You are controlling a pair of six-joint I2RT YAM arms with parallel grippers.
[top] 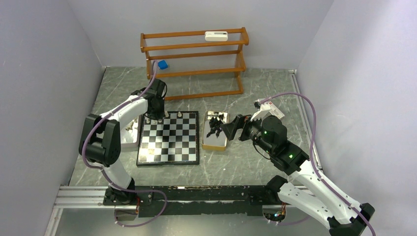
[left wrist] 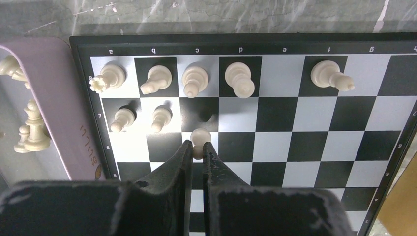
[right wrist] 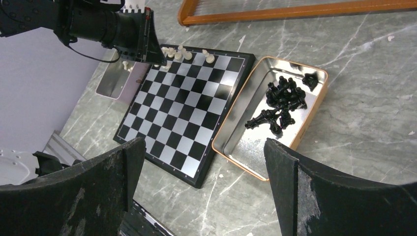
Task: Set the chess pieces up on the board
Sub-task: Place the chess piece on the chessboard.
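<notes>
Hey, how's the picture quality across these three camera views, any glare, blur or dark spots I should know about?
Top external view: light glares off the board at its near-left corner. Left wrist view: squares and pieces are sharp, while the left claw, closed on a cream pawn, looks dark and soft. Right wrist view: the open right claw is blurred in the foreground, and the metal tray shines.
</notes>
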